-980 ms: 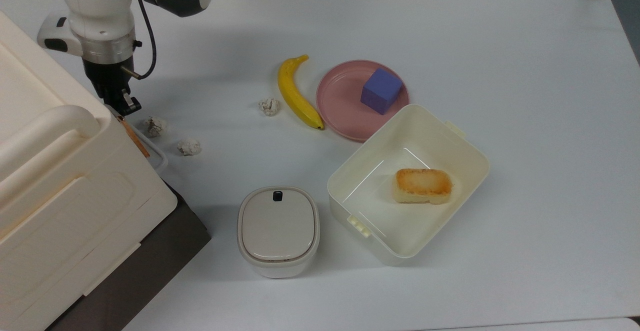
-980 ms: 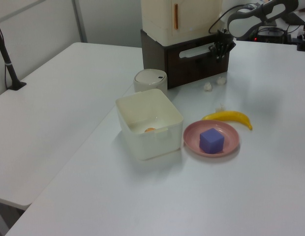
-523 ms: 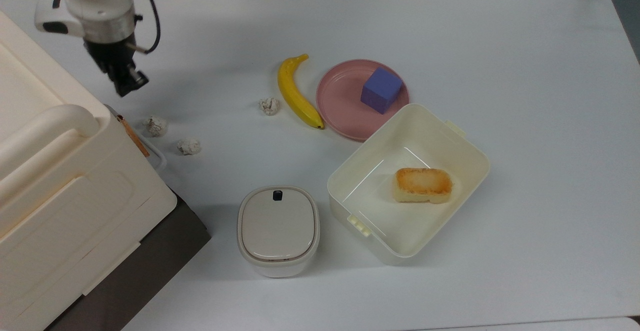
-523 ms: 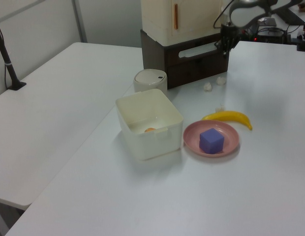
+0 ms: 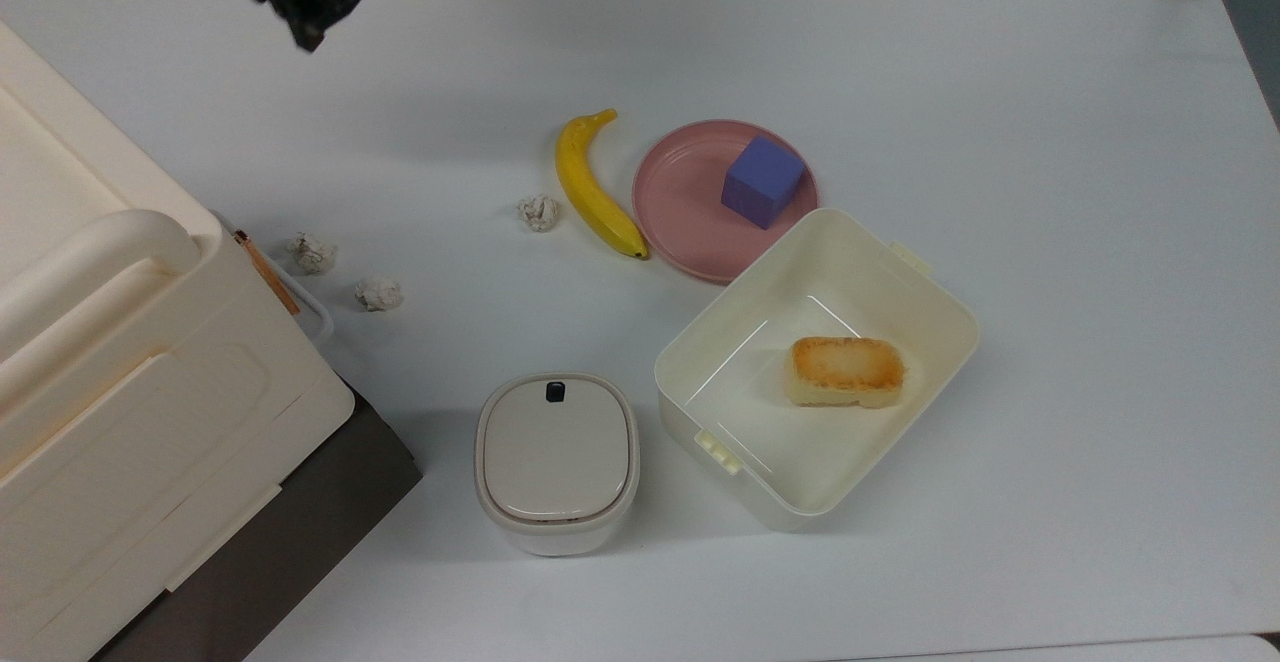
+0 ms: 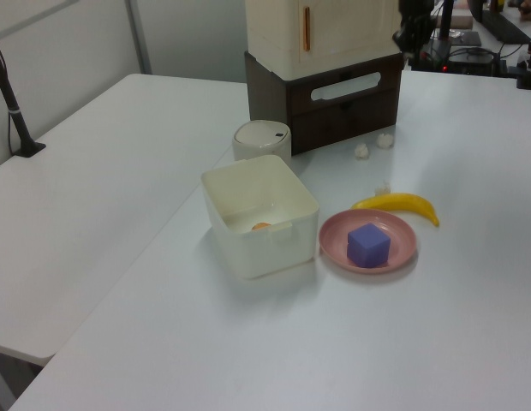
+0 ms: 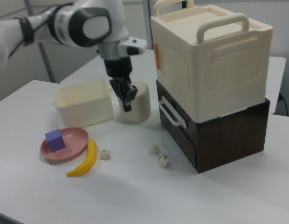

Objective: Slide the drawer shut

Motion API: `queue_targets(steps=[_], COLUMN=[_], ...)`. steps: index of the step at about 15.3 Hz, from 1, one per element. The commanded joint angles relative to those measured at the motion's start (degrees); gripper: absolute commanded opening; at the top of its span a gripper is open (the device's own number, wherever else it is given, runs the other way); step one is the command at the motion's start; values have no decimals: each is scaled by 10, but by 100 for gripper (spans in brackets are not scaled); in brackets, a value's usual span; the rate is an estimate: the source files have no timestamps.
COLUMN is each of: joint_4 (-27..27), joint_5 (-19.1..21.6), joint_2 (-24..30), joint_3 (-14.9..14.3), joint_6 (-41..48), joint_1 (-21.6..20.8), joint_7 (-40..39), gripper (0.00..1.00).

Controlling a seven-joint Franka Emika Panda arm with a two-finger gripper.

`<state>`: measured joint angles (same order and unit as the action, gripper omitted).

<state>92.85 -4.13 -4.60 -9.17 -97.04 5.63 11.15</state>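
Mostly, the dark brown wooden drawer with the thin white loop handle (image 7: 172, 114) is sitting pushed flush into its dark base under the cream plastic cabinet with rounded handles (image 7: 212, 58); in the top view the cabinet is hiding nearly all of it. Its long front is running along the base, facing the three crumpled paper balls (image 7: 158, 156) on the white table (image 7: 135, 196). The black two-finger gripper (image 7: 126, 101) is hanging above the table, its fingers looking pressed nearly together, holding nothing.
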Motion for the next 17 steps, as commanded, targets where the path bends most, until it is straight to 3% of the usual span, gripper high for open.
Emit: queue_targets(steps=[1,3,5,8,9,10,11,17], joint_4=[-4,-29,-60,-60,-60,-60,-60,-59], joint_5=[58,60,61,63,63,71,72,64], joint_2=[51,52,52,47,47,47,47,46], joint_3=[5,12,36,67,67,62,61,65], joint_6=[56,90,91,88,89,93,93,87], joint_1=[2,-2,3,2,3,4,3,1], joint_7=[-29,-46,-50,-52,-48,-28,-12,-15], gripper=[0,0,0,0,15,70,100,100])
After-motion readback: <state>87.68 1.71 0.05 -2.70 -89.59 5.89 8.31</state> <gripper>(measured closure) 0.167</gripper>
